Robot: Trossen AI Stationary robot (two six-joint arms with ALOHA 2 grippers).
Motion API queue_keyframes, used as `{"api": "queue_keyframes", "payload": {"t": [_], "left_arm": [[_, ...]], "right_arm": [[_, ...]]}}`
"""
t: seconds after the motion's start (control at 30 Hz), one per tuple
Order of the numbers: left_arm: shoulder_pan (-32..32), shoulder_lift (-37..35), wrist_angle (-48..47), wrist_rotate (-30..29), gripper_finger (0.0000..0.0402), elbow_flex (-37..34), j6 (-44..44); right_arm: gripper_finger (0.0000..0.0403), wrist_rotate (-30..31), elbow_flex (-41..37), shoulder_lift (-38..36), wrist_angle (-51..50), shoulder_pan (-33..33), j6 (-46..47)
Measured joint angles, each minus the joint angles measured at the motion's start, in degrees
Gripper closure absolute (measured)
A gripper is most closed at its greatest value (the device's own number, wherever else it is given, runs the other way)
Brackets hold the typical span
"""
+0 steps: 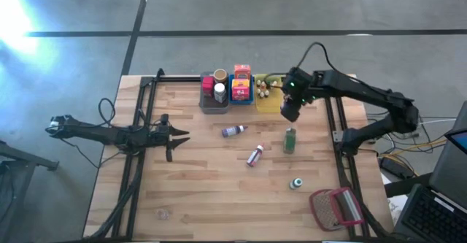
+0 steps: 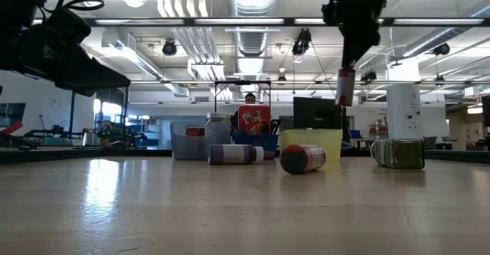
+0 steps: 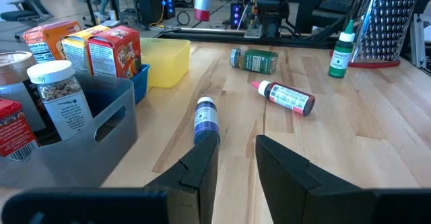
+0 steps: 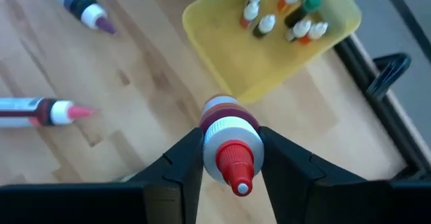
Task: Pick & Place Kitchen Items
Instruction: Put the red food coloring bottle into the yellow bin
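Note:
My right gripper (image 4: 232, 158) is raised over the table, just right of the yellow bin (image 4: 229, 62), and is shut on a small red-capped bottle (image 4: 230, 138), which also shows in the low view (image 2: 344, 86). On the wood lie a purple-capped bottle (image 1: 233, 131), a pink-capped bottle (image 1: 255, 155) and a green jar (image 1: 290, 139), each on its side. A small green-capped bottle (image 1: 296, 183) stands upright. My left gripper (image 3: 236, 163) waits at the table's left, open, with nothing between its fingers. My right gripper pinches the bottle's white upper part (image 4: 229, 135), just under the red cap, between its two fingers. The fingers come from above, slanting down. The bottle hangs below them, cap up, lifted clear of the table.
A grey bin (image 1: 204, 103) with jars and a blue bin (image 1: 241, 99) with orange boxes stand beside the yellow bin along the far edge. The yellow bin holds several tiny bottles (image 4: 283, 9). A red-framed grater (image 1: 336, 208) lies at the near right corner.

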Motion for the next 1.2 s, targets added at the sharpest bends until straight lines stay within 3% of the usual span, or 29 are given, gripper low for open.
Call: {"api": "queue_keyframes", "payload": {"t": [0.17,0.33,0.6,0.83,1.07,1.2], "left_arm": [[-0.01,0.01,0.0,0.0,0.0293,0.01,0.0],[-0.01,0.01,0.0,0.0,0.0293,0.01,0.0],[0.0,-0.01,0.0,0.0,0.0293,0.01,0.0],[0.01,0.01,0.0,0.0,0.0293,0.01,0.0],[-0.01,0.01,0.0,0.0,0.0293,0.01,0.0],[0.01,0.01,0.0,0.0,0.0293,0.01,-0.01]], "right_arm": [[0.0288,-1.52,5.11,5.98,0.09,-3.41,-3.53],[0.0269,-3.98,7.98,10.26,0.14,-6.93,-5.89],[0.0289,-6.44,9.74,14.58,1.92,-11.4,-8.96],[0.0268,-9.92,9.8,17.32,5.95,-14.24,-11.62],[0.0287,-10.3,9.8,20.13,7.07,-16.48,-13.63],[0.0278,-10.78,9.8,21.17,8.21,-17.42,-14.5]]}}
